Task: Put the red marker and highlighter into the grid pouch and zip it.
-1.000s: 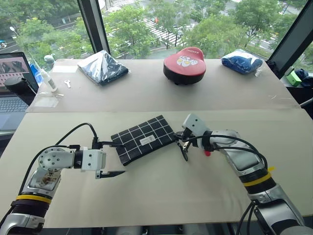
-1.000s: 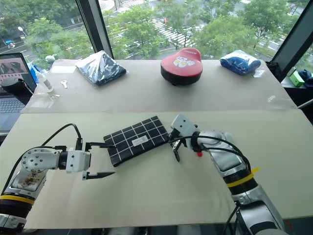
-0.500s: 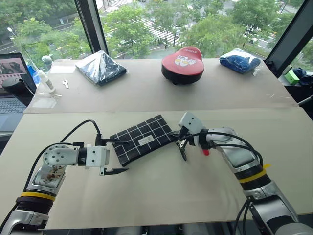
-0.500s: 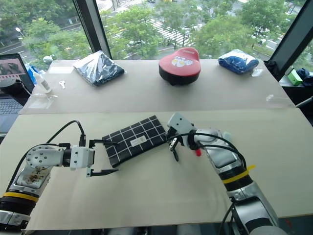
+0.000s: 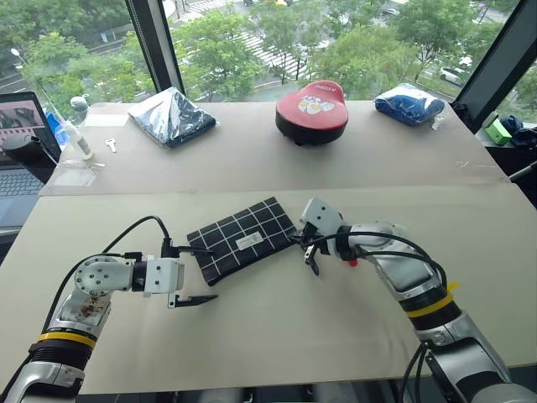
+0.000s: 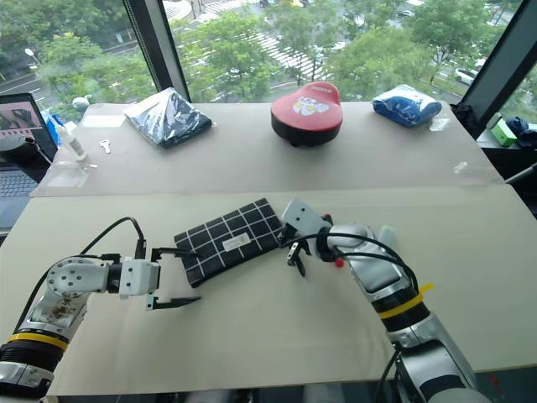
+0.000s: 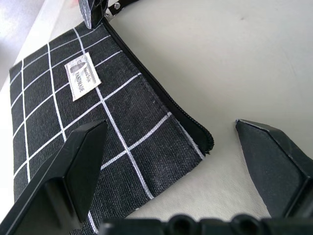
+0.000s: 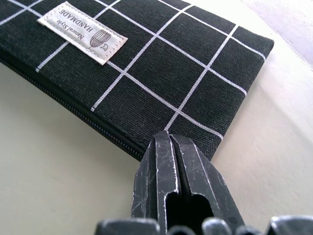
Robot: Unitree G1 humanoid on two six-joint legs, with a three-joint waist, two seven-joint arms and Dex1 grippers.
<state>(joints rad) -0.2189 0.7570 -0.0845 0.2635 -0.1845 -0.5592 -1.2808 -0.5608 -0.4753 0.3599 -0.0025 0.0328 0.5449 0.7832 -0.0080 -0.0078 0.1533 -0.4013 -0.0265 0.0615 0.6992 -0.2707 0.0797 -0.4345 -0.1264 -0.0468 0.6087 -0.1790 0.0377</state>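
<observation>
Right wrist view: pouch label (image 8: 82, 32) reads "HANDMADE".

The laptop (image 5: 18, 143) at the left edge of the head view is cut off, so you see just part of its screen. The green thing (image 5: 503, 132) at the right edge is too small to tell. The words on the grid pouch (image 5: 243, 238) label (image 5: 249, 241) are too tiny to read there. The pouch's near corner hides behind the right gripper (image 8: 172, 147) in its wrist view.
</observation>
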